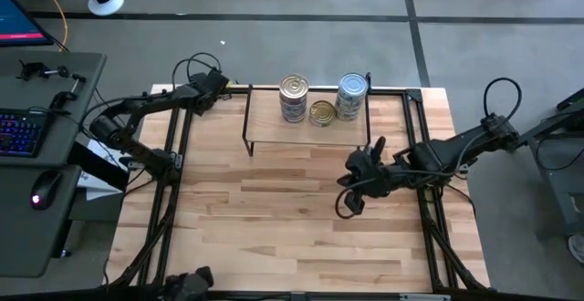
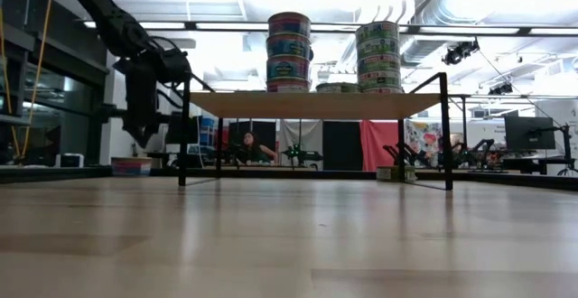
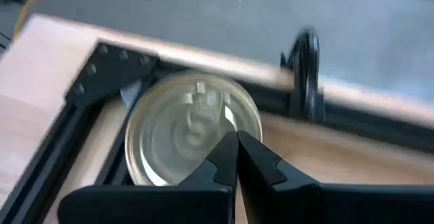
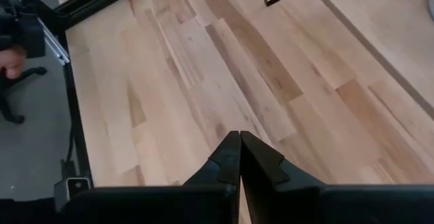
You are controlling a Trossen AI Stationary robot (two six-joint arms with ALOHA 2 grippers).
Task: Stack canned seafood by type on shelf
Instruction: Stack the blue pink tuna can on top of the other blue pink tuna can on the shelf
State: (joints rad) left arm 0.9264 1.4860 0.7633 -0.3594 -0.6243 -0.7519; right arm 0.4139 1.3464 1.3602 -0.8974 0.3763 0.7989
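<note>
A low wooden shelf (image 1: pixel 269 123) (image 2: pixel 316 106) stands at the table's far middle. On it are a gold-topped stack of tins (image 1: pixel 294 88) (image 2: pixel 289 52), a pale-blue-topped stack (image 1: pixel 352 86) (image 2: pixel 377 57), and a single gold tin (image 1: pixel 321 112) between them. One silver-topped tin (image 3: pixel 183 125) (image 2: pixel 133 165) rests on the table in the far left corner, against the black frame. My left gripper (image 3: pixel 237 139) (image 1: pixel 217 86) is shut, slanting down over that tin. My right gripper (image 4: pixel 239 140) (image 1: pixel 354 169) is shut above bare table, near side of the shelf's right end. My left gripper's shut fingertips stand over the tin's near rim (image 3: pixel 227 132), slanting down from above. Whether they touch it I cannot tell.
Black frame rails (image 3: pixel 102 71) (image 1: pixel 173 155) run along the table's left, far and right edges. A desk with keyboard (image 1: pixel 18 132) and mouse lies beyond the left edge. Bare wood (image 1: pixel 292 210) spans the table's middle and near side.
</note>
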